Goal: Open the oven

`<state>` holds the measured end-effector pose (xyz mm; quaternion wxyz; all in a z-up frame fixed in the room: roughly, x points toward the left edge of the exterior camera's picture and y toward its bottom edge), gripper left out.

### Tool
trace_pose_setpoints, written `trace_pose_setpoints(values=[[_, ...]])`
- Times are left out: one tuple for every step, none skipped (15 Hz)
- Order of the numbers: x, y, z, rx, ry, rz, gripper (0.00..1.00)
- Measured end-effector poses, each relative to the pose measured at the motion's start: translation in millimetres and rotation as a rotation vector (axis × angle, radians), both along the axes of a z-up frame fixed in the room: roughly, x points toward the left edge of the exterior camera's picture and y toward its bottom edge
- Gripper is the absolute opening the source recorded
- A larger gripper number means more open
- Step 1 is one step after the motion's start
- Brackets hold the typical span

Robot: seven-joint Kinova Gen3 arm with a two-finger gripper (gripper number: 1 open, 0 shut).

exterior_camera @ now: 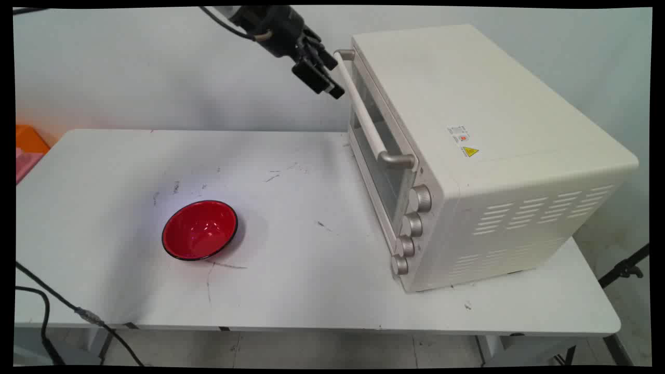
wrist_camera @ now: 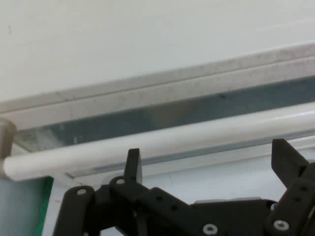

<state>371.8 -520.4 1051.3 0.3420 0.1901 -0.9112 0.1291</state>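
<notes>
Bowl (exterior_camera: 200, 230): red, near left, well apart from oven.
Oven (exterior_camera: 488, 156): heavy, rigid — right.
Handle (exterior_camera: 363, 117): stiff bar, best hold mid-length.
Gripper (exterior_camera: 326, 83): spread wide, empty — just beside handle's far end.

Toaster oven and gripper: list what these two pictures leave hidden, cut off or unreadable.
- Inside of the toaster oven: main view, the door glass is seen too obliquely; hand view, only dark glass behind the handle.
- Warning label: main view, print too small.
- Knob markings: main view, seen edge-on.
- Gripper to handle gap: open fingers near the bar, contact unclear.
- Arm: main view, cut off by the top edge.
- Red bowl: outside the hand view.
</notes>
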Motion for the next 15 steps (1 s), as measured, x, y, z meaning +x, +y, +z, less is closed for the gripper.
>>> trace_pose_setpoints(values=[[-4.6, -1.4, 1.0, -0.004, -0.001, 0.001, 1.00], [-8.3, -2.4, 1.7, -0.006, -0.002, 0.001, 1.00], [-10.7, -3.1, 1.9, -0.008, -0.003, 0.001, 1.00], [-14.2, -4.0, 2.2, -0.010, -0.004, 0.002, 1.00], [-16.4, -4.7, 2.3, -0.012, -0.005, 0.002, 1.00], [-19.6, -5.6, 2.1, -0.013, -0.005, 0.003, 1.00], [-21.7, -6.3, 2.0, -0.014, -0.006, 0.003, 1.00], [-24.8, -7.3, 1.6, -0.016, -0.006, 0.004, 0.00], [-26.7, -7.9, 1.3, -0.017, -0.006, 0.005, 0.00], [-29.4, -9.1, 0.6, -0.018, -0.007, 0.007, 0.00], [-31.2, -9.8, 0.1, -0.019, -0.008, 0.008, 0.00], [-33.5, -11.1, -1.0, -0.020, -0.010, 0.011, 0.00], [-34.9, -11.9, -1.8, -0.021, -0.011, 0.013, 0.00], [-37.0, -13.1, -2.9, -0.022, -0.013, 0.017, 0.00], [-39.3, -14.3, -4.6, -0.022, -0.016, 0.021, 0.00]])
